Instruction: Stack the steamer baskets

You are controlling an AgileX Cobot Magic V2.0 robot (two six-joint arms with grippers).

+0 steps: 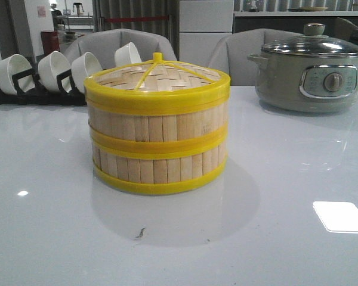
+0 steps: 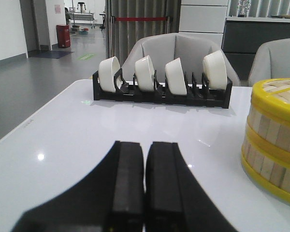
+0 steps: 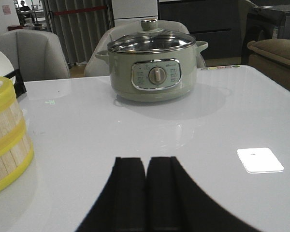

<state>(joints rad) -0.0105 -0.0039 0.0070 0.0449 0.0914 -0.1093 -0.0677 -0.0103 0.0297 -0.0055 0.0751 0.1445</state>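
Observation:
Two steamer baskets stand stacked at the middle of the white table: the upper basket [image 1: 158, 126] rests on the lower basket [image 1: 158, 168]. A woven lid [image 1: 158, 78] with a yellow rim covers the top. The stack also shows at the right edge of the left wrist view and the left edge of the right wrist view. My left gripper [image 2: 145, 147] is shut and empty, well clear of the stack's left side. My right gripper [image 3: 146, 162] is shut and empty on the stack's right. Neither gripper shows in the front view.
A black rack [image 1: 36, 92] with several white bowls [image 1: 53, 70] stands at the back left. A grey-green electric pot [image 1: 313, 74] with a glass lid sits at the back right. Grey chairs stand behind the table [image 1: 179, 238].

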